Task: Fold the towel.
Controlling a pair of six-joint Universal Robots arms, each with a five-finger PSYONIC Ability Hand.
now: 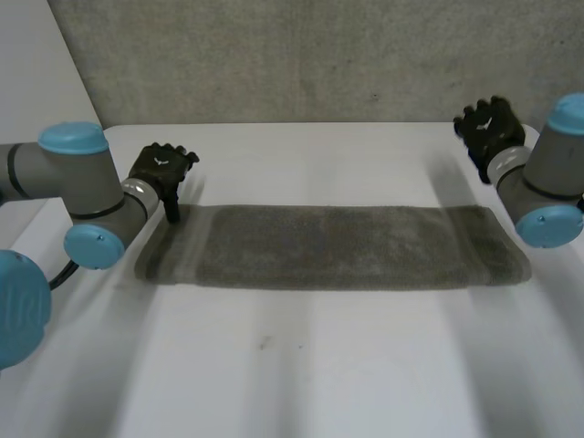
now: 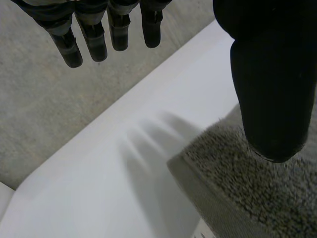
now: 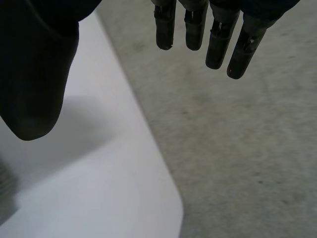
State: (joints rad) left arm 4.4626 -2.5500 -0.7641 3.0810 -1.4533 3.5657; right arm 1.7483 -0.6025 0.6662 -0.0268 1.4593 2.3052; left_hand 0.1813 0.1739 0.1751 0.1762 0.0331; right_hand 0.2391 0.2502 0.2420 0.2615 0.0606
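Since the towel point(image 1: 328, 246) lies as one long strip across the table point(image 1: 301, 365), its length running from arm to arm, we judge our left hand point(image 1: 162, 169) the nearer. It hangs at the far left corner, fingers straight, holding nothing. Our right hand point(image 1: 490, 128) hovers beyond the right end, likewise released.

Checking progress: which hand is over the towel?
The left hand: its thumb is over a corner of the towel; the right hand hovers apart.

One towel point(image 1: 333, 246), one table point(image 1: 301, 365), two hands: left hand point(image 1: 162, 167), right hand point(image 1: 490, 128)
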